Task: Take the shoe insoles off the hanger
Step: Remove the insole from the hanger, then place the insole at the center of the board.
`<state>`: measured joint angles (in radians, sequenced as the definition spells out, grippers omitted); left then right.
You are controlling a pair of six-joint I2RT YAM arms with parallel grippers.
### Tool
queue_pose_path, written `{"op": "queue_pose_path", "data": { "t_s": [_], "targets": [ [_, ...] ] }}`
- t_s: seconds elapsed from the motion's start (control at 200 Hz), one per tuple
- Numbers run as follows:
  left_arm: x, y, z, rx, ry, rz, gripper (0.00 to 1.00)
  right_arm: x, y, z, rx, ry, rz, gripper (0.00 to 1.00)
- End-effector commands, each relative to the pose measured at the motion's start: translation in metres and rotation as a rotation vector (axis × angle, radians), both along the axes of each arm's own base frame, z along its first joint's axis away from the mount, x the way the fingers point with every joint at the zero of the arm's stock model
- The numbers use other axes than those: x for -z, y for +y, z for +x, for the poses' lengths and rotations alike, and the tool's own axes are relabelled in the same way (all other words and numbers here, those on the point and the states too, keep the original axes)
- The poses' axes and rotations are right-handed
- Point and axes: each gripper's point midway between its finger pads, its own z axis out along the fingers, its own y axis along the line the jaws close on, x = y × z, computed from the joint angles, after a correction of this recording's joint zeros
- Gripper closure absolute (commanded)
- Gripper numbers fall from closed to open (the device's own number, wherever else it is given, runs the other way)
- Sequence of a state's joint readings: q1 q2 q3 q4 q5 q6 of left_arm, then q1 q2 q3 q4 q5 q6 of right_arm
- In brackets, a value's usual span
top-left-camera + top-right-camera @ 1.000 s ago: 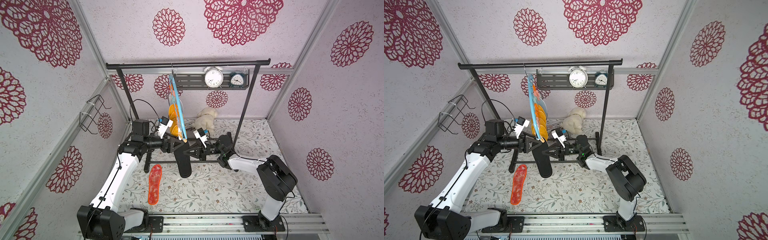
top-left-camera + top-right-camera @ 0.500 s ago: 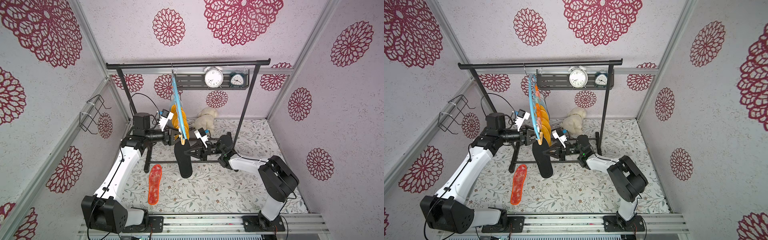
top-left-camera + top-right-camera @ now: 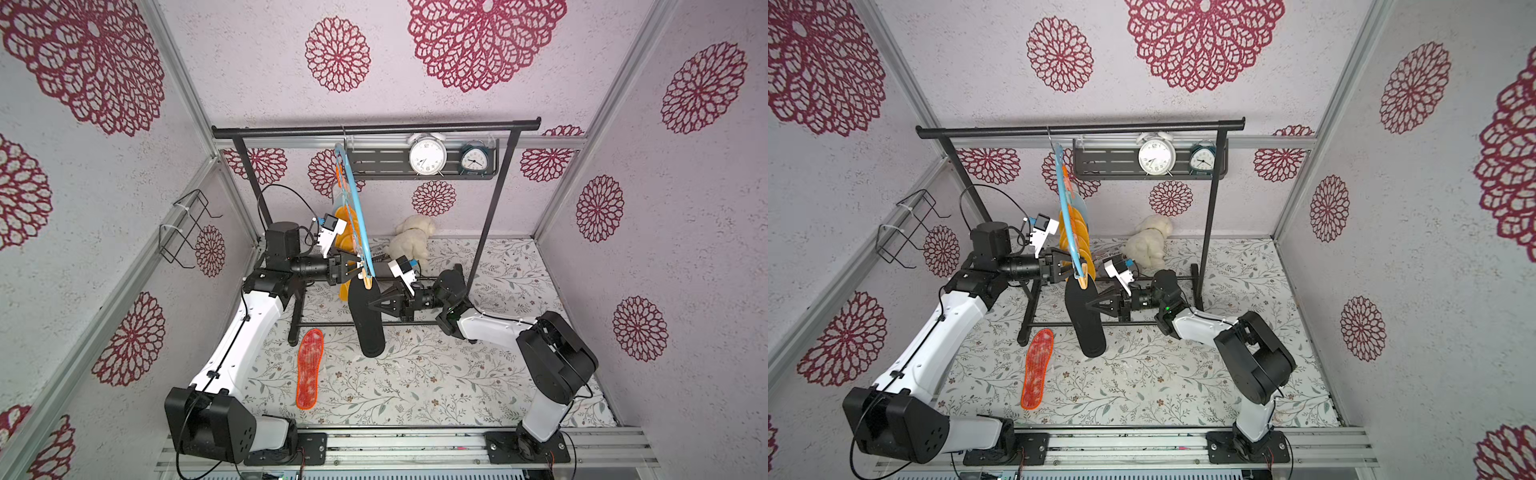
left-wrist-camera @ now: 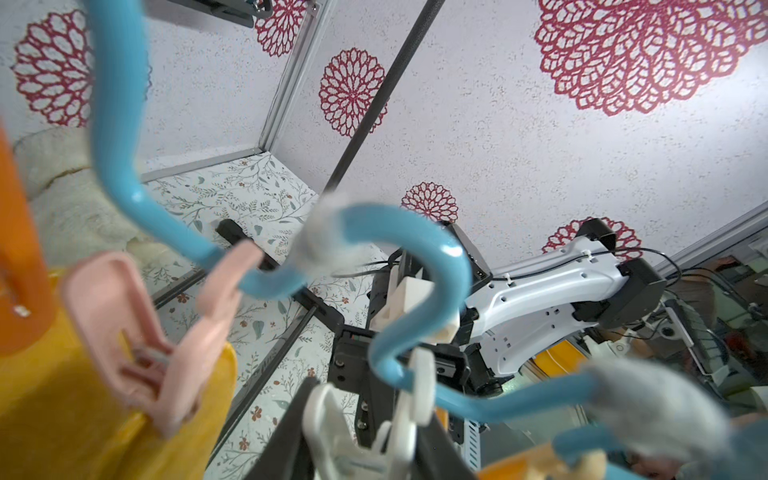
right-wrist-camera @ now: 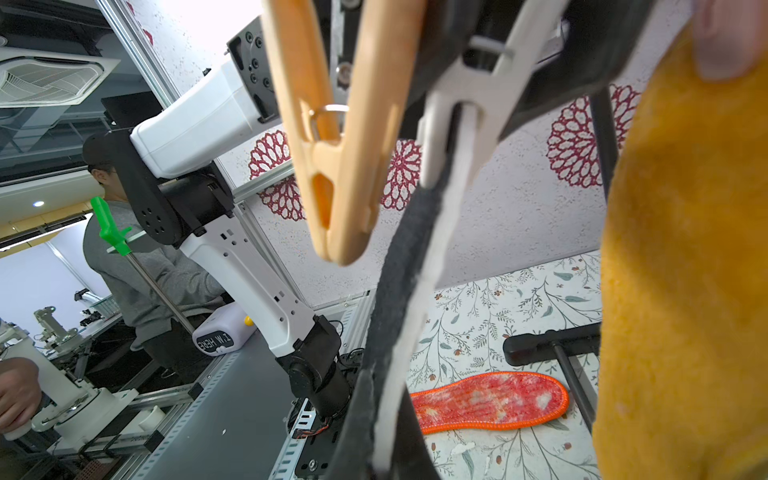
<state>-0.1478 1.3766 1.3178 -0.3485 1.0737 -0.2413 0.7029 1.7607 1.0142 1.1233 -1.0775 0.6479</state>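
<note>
**Student:** Where is the black insole (image 3: 368,336), and how is it held?

**Tutor:** It hangs from the white peg (image 5: 457,104) at the low end of the light-blue hanger (image 3: 353,199), which hooks over the rail of the black garment rack (image 3: 374,126). The right gripper (image 3: 371,305) is closed flat on the insole's side edge, a little below the peg. The left gripper (image 3: 359,271) is drawn in around the white peg, fingers on its handles. Whether the peg's mouth has parted cannot be told.

**Student:** How will it handle?

**Tutor:** Judged light, thin and floppy, with a dark felt face and pale foam back, seen edge-on in the right wrist view. It looks neither fragile nor slippery. It is best taken near the pegged end, so that a pull runs along the sheet and does not fold it. The hanger hangs by its hook alone, so it probably needs steadying.

**Student:** And the other insoles?

**Tutor:** The orange-yellow insoles (image 3: 1086,245), fuzzy in surface, are pegged higher along the hanger, one under a pink peg (image 4: 124,324). The orange peg (image 5: 353,187) beside the white one grips nothing. The red mottled insole (image 3: 309,370) lies flat on the bench, left of the middle and nearer the front edge, just ahead of the rack's foot.

**Student:** Containers?

**Tutor:** Nothing shows in the wire basket (image 3: 168,227) on the left wall. The rack shelf (image 3: 382,160) holds a white alarm clock (image 3: 427,157) and a smaller dark alarm clock (image 3: 473,160). The plush dog (image 3: 411,245) sits on the bench at its back edge, in no container
</note>
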Motion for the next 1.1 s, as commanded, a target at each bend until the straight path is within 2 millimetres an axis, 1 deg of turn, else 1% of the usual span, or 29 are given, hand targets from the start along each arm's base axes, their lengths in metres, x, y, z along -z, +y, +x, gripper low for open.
{"op": "queue_pose_path", "data": {
  "t_s": [0.0,0.12,0.245,0.33,0.4,0.455,0.51,0.555,0.62,0.726,0.831,0.926,1.031,1.096],
  "targets": [
    [-0.013,0.003,0.005,-0.028,-0.048,0.001,0.79,-0.009,-0.008,-0.007,0.002,-0.026,0.010,1.00],
    [-0.013,0.006,0.008,-0.060,-0.051,0.012,0.91,0.004,-0.010,-0.003,0.054,-0.005,-0.021,1.00],
    [-0.013,0.007,0.009,-0.075,-0.053,0.020,0.95,0.020,-0.015,-0.002,0.104,0.038,-0.059,1.00],
    [-0.013,0.009,0.012,-0.095,-0.057,0.028,0.97,0.044,-0.018,0.004,0.188,0.137,-0.134,1.00],
    [-0.014,0.010,0.014,-0.107,-0.058,0.033,0.98,0.064,-0.020,0.004,0.255,0.199,-0.192,1.00],
    [-0.014,0.011,0.015,-0.119,-0.059,0.038,0.98,0.079,-0.020,0.009,0.344,0.257,-0.246,1.00],
    [-0.015,0.012,0.015,-0.125,-0.061,0.038,0.98,0.095,-0.014,0.012,0.423,0.330,-0.314,1.00],
    [-0.016,0.012,0.016,-0.129,-0.061,0.039,0.98,0.105,-0.007,0.009,0.446,0.372,-0.354,1.00],
    [-0.016,0.013,0.015,-0.140,-0.061,0.044,0.98,0.125,0.003,0.012,0.510,0.490,-0.415,1.00],
    [-0.016,0.015,0.014,-0.152,-0.063,0.051,0.98,0.149,0.024,0.007,0.533,0.628,-0.451,1.00],
    [-0.013,0.016,0.013,-0.157,-0.059,0.055,0.98,0.170,0.048,0.003,0.555,0.676,-0.513,1.00],
    [-0.011,0.016,0.012,-0.157,-0.054,0.055,0.98,0.188,0.066,0.007,0.576,0.732,-0.569,1.00],
    [-0.011,0.016,0.012,-0.156,-0.055,0.056,0.98,0.208,0.079,0.012,0.596,0.844,-0.582,1.00],
    [-0.011,0.016,0.011,-0.155,-0.056,0.056,0.98,0.218,0.088,0.016,0.599,0.882,-0.588,1.00]
  ]
}}
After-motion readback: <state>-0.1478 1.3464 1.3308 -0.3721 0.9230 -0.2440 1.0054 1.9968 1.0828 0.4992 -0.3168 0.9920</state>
